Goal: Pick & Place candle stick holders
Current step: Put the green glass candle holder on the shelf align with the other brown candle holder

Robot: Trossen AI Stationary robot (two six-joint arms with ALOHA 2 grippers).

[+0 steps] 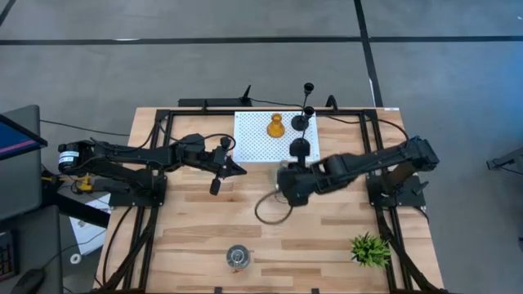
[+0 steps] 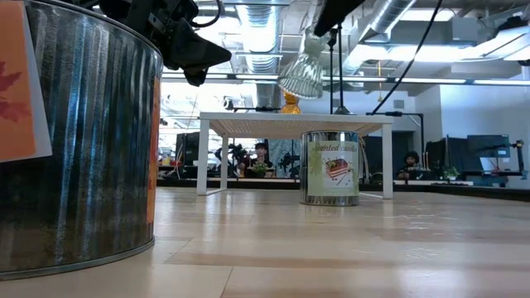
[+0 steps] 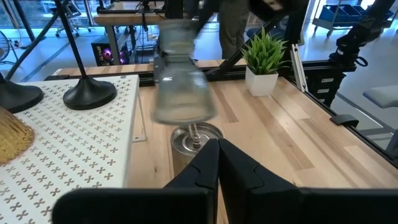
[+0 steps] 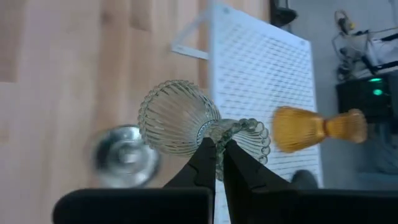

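Note:
My right gripper (image 1: 282,181) is shut on a ribbed clear-glass candle stick holder (image 4: 186,121), held high above the table's middle (image 2: 302,73). A silvery tin holder (image 2: 331,168) stands on the table below it. An amber holder (image 1: 275,125) and two black thin-stemmed holders (image 1: 304,147) (image 1: 302,118) stand on the white perforated stand (image 1: 253,139). Another silvery tin (image 1: 238,257) sits near the table's near edge. My left gripper (image 1: 237,169) hovers shut and empty, level, left of the lifted holder. My right gripper pinches the glass holder by the rim of its smaller ribbed end. The fingers slant down from above and lie across the holder. The holder is lifted clear of the table and tilted.
A spiky green plant (image 1: 370,249) in a white pot stands at the near right. The black frame rails (image 1: 155,188) run along the table's left and right sides. Bare wood lies between the stand and the near tin.

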